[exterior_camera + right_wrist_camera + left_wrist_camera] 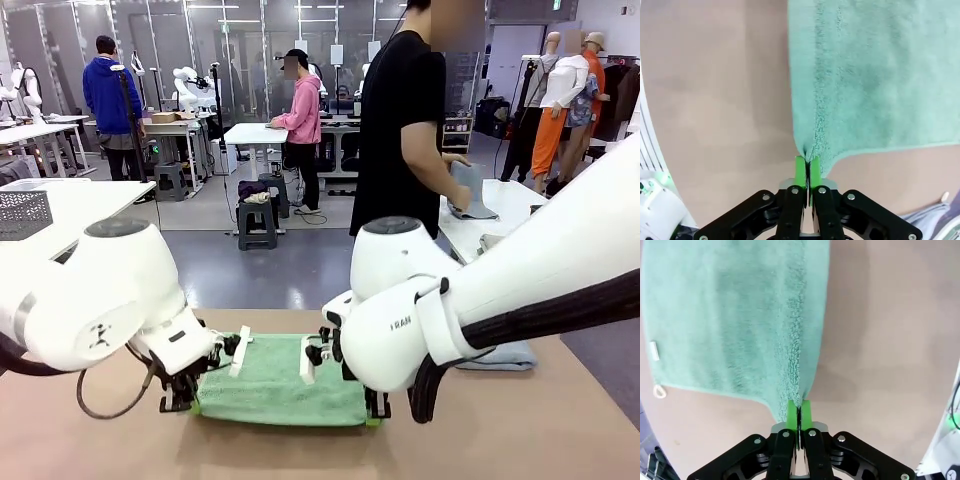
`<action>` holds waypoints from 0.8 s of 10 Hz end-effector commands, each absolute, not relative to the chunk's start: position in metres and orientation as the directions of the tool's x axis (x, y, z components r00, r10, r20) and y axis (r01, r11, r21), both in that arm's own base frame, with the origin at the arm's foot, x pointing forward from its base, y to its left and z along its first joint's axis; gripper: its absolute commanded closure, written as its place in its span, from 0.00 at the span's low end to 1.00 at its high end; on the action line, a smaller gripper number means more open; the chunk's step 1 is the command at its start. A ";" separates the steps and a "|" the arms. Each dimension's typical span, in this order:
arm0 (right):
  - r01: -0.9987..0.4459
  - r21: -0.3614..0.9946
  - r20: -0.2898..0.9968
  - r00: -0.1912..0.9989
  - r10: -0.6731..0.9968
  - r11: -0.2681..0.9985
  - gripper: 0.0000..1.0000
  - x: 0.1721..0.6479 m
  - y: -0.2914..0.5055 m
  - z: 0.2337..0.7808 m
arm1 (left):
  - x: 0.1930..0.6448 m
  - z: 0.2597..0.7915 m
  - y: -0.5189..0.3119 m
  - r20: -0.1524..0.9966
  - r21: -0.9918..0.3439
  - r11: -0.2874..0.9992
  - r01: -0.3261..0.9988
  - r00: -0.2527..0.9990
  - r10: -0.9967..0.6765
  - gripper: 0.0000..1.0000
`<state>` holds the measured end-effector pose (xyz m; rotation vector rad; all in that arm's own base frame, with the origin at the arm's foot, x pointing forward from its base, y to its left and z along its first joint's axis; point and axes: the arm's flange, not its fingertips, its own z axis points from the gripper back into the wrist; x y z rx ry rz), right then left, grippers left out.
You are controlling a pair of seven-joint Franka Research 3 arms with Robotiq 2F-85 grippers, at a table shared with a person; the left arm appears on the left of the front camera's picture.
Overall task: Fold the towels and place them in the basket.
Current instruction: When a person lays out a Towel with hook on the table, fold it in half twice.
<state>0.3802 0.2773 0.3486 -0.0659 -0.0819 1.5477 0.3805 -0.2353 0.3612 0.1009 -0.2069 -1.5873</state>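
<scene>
Left claw: your left gripper [799, 412] is pinched narrow, its green pads clamped on one near corner of the green towel [280, 382]. The cloth bunches into a ridge running away from the pads.
Right claw: your right gripper [807, 169] is pinched just as tight on the other near corner of the same towel, with the same ridge of terry rising from the pads.
Green towel: you'll find it lying spread on the tan table [520, 440], between the two arms. Its near edge is caught at both ends and lifted off the tabletop.
Towel details: in the left wrist view, a small white tag [654, 350] and a loop [659, 391] sit at the far corner of the cloth.
Grey-blue towel: it lies folded on the table [505, 357], on your right arm's side, partly hidden behind that arm.
Basket: the dark-grey mesh basket [22, 214] stands on a white table [90, 200] at far left, well apart from the green towel.
Person: a person in black [400, 120] stands beyond the table, turned aside, hands on a grey cloth [474, 185].
</scene>
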 end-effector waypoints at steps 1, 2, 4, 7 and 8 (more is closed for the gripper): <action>-0.993 -0.113 -0.007 -0.018 1.000 -0.019 0.96 0.390 0.267 0.374 | 0.390 0.383 -0.235 0.028 0.215 -0.005 0.977 -0.012 -1.000 0.97; -0.992 -0.121 -0.013 -0.018 1.000 -0.020 0.96 0.393 0.267 0.381 | 0.394 0.389 -0.235 0.021 0.211 -0.010 0.978 -0.014 -1.000 0.97; -0.992 -0.124 0.012 0.008 1.000 0.009 0.96 0.389 0.273 0.377 | 0.390 0.386 -0.236 0.063 0.220 -0.014 0.975 -0.029 -0.998 0.97; -0.992 -0.124 0.012 0.008 1.000 0.009 0.96 0.389 0.273 0.377 | 0.390 0.386 -0.236 0.063 0.220 -0.014 0.975 -0.029 -0.998 0.97; -0.992 -0.123 0.008 0.005 1.000 0.006 0.96 0.390 0.274 0.381 | 0.391 0.388 -0.238 0.057 0.212 -0.018 0.977 -0.030 -0.998 0.97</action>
